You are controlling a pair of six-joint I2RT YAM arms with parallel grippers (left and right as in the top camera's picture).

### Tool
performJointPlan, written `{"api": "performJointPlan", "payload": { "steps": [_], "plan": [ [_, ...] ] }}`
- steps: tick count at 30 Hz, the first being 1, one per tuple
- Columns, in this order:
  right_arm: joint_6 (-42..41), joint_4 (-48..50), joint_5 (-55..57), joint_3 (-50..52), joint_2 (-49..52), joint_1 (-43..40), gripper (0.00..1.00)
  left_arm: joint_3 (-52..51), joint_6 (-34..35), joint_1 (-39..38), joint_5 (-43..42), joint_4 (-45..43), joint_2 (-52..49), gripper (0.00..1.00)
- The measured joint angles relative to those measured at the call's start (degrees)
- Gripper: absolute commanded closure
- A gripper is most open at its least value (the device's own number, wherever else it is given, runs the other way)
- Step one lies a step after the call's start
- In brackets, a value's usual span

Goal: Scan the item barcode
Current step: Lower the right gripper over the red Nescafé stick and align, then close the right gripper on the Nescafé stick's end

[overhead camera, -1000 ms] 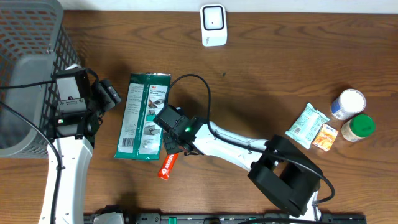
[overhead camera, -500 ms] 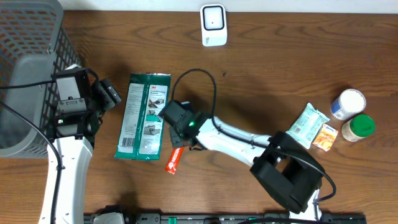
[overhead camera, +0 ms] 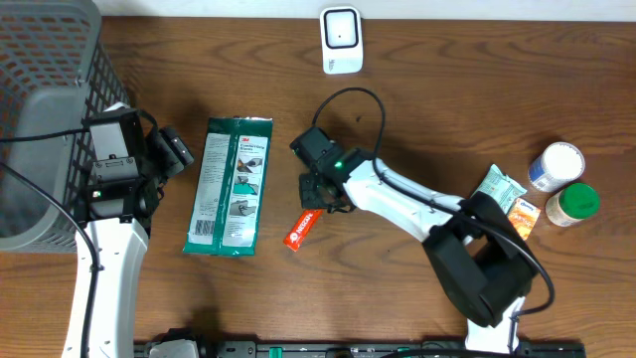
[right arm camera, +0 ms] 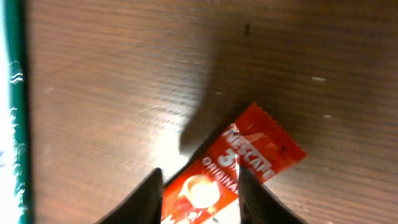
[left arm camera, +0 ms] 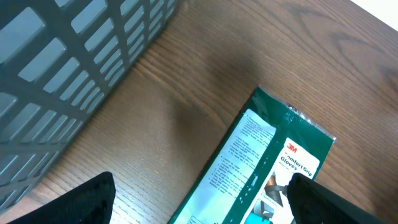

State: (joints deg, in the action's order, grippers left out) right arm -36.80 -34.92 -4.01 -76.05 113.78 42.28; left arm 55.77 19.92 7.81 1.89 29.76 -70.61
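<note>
A red Nescafe sachet point(overhead camera: 301, 229) is held slanted just above the wooden table, right of a green 3M glove packet point(overhead camera: 231, 187). My right gripper point(overhead camera: 316, 194) holds the sachet by its upper end. In the right wrist view its jaws stand partly apart astride the sachet point(right arm camera: 249, 149), which runs on behind the right finger; right gripper point(right arm camera: 199, 180). The white scanner point(overhead camera: 341, 40) sits at the table's far edge. My left gripper point(overhead camera: 179, 151) is wide open and empty beside the glove packet point(left arm camera: 261, 168); left gripper point(left arm camera: 202, 186).
A grey mesh basket point(overhead camera: 40, 60) fills the far left, also in the left wrist view as basket point(left arm camera: 62, 74). At the right edge stand a white-green packet point(overhead camera: 491, 199), a small orange packet point(overhead camera: 519, 219), a white bottle point(overhead camera: 556, 164) and a green-lidded jar point(overhead camera: 573, 204).
My right gripper has swung up and to the right, away from the glove packet, and the red sachet has shifted with it. Its jaws stand wider than before. The left arm has not moved.
</note>
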Motion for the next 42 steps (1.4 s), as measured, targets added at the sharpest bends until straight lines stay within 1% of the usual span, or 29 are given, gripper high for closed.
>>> {"api": "performJointPlan", "payload": {
  "steps": [4, 7, 10, 12, 16, 17, 21, 24, 28, 34, 36, 39, 42],
  "plan": [
    [0.2, -0.3, -2.9, 0.0, -3.8, 0.4, 0.54, 0.0, 0.0, 0.0, 0.0, 0.0, 0.0, 0.12],
    [-0.5, -0.9, -3.9, 0.0, -5.6, 2.3, 0.45, 0.0, 0.0, 0.0, 0.0, 0.0, 0.0, 0.12],
    [-1.7, -2.3, -3.8, 0.0, -5.6, 5.0, 0.41, 0.0, 0.0, 0.0, 0.0, 0.0, 0.0, 0.12],
    [-3.1, -3.8, -2.3, 0.0, -5.6, 7.1, 0.4, 0.0, 0.0, 0.0, 0.0, 0.0, 0.0, 0.12],
    [-7.3, -6.2, 0.6, 0.0, -5.4, 9.2, 0.54, 0.0, 0.0, 0.0, 0.0, 0.0, 0.0, 0.12],
    [-9.1, -6.5, 1.2, 0.0, -5.4, 9.2, 0.55, 0.0, 0.0, 0.0, 0.0, 0.0, 0.0, 0.12],
    [-14.3, -6.4, 2.9, 0.0, -5.4, 9.2, 0.55, 0.0, 0.0, 0.0, 0.0, 0.0, 0.0, 0.12],
    [-18.1, -6.5, 4.9, 0.0, -5.4, 9.2, 0.58, 0.0, 0.0, 0.0, 0.0, 0.0, 0.0, 0.12],
    [-22.3, -6.0, 6.9, 0.0, -3.6, 9.2, 0.59, 0.0, 0.0, 0.0, 0.0, 0.0, 0.0, 0.12],
    [-24.5, -4.7, 7.6, 0.0, 1.9, 9.2, 0.6, 0.0, 0.0, 0.0, 0.0, 0.0, 0.0, 0.12],
    [-24.7, -4.2, 7.4, -0.3, 2.1, 9.2, 0.62, 0.0, 0.0, 0.0, 0.0, 0.0, 0.0, 0.12],
    [-24.9, -4.2, 7.0, -0.5, 2.4, 9.3, 0.67, 0.0, 0.0, 0.0, 0.0, 0.0, 0.0, 0.12],
    [-25.1, -4.3, 7.0, -0.5, 2.4, 9.2, 0.68, 0.0, 0.0, 0.0, 0.0, 0.0, 0.0, 0.12]
  ]
}}
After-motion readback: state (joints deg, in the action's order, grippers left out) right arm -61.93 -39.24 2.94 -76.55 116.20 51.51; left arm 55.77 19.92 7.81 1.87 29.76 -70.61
